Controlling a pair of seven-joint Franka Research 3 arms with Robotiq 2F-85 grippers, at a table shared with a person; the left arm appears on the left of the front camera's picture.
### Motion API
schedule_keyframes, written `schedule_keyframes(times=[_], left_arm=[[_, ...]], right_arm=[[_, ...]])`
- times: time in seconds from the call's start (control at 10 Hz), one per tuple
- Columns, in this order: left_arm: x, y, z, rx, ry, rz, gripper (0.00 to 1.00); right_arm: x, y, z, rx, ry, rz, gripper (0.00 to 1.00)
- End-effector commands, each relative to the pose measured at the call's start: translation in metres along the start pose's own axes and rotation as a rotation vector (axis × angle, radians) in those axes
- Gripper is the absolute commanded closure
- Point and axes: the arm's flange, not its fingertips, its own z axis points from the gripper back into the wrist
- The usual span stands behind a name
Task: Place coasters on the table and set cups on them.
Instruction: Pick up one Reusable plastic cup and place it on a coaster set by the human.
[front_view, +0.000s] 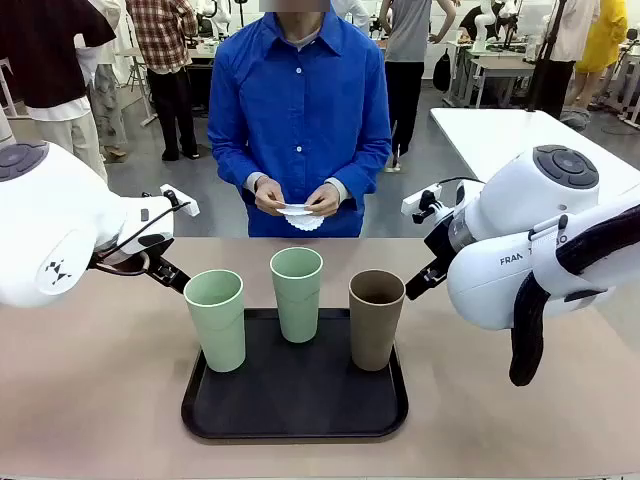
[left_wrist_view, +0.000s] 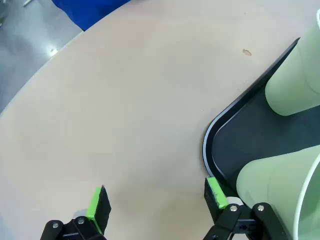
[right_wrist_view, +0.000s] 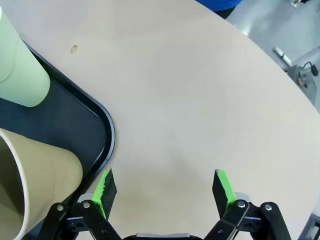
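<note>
Three cups stand on a black tray: a mint cup at the left, a mint cup in the middle and a brown cup at the right. Beyond the table's far edge, a person's hands hold white coasters. My left gripper hangs open over bare tabletop beside the tray's corner, near the left mint cup. My right gripper is open above the table beside the tray, next to the brown cup.
A white table stands at the back right. Bare beige tabletop lies on both sides of the tray and in front of the person. Other people stand farther back in the room.
</note>
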Motion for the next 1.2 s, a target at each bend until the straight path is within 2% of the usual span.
schedule_keyframes(times=[0.0, 1.0, 1.1], left_arm=[[0.0, 0.0, 0.0, 0.0, 0.0, 0.0, 0.0], [0.0, 0.0, 0.0, 0.0, 0.0, 0.0, 0.0], [0.007, 0.007, 0.017, 0.134, 0.049, -0.1, 0.0]], right_arm=[[0.0, 0.0, 0.0, 0.0, 0.0, 0.0, 0.0], [0.0, 0.0, 0.0, 0.0, 0.0, 0.0, 0.0], [0.005, -0.01, 0.017, 0.017, 0.05, -0.037, 0.0]])
